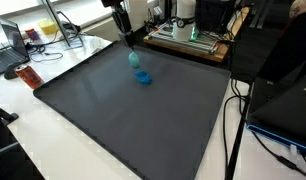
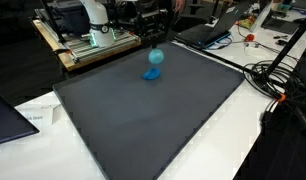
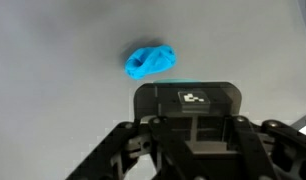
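Main risk: the pale teal rounded object [image 1: 133, 60] hangs in the air, pinched in the black Robotiq gripper [image 1: 129, 46]. A shallow hold on its black top could let it slip, drop and roll off across the large dark grey flat mat [image 1: 123, 120].
Lesser risk: the bright blue crumpled soft lump [image 3: 151, 61] lies just below the teal object, so a low sweep could nudge or drag it.
Room: a lab or office, with cluttered benches behind.
Table: white tabletop [image 2: 243, 140], with black cables [image 2: 278, 85] trailing along one side, where they could snag.
Surface: the mat is smooth and covers most of the table.
Board: a wooden board [image 1: 193, 47] carrying equipment sits at the mat's far edge, near the gripper.
Gripper: jaws clamped on the teal object's black top.
Teal object: raised clear of the mat.
Blue lump: on the mat, untouched.
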Available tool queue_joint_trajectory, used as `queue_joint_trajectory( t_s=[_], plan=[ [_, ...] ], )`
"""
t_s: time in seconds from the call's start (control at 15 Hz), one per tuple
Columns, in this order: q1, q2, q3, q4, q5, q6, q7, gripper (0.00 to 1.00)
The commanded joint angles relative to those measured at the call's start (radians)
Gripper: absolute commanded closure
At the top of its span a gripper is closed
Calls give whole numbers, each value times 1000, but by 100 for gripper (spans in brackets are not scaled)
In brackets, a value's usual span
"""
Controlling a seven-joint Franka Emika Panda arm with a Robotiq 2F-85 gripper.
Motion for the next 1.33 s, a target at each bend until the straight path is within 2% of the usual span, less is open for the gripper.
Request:
queue_joint_trajectory(
  t_s=[0.0, 0.2, 0.4, 0.73, 1.0, 1.27],
  plan=[
    [-3, -67, -14, -74, 76, -1, -46, 78],
    [-12, -65, -31, -55, 127, -85, -94, 78],
    [-29, -30, -58, 5, 190, -234, -165, 78],
    [-64, 106, -89, 156, 249, -461, -224, 78],
    [-77, 233, -79, 282, 252, -544, -193, 78],
    [-74, 346, -70, 388, 223, -553, -144, 78]
  ],
)
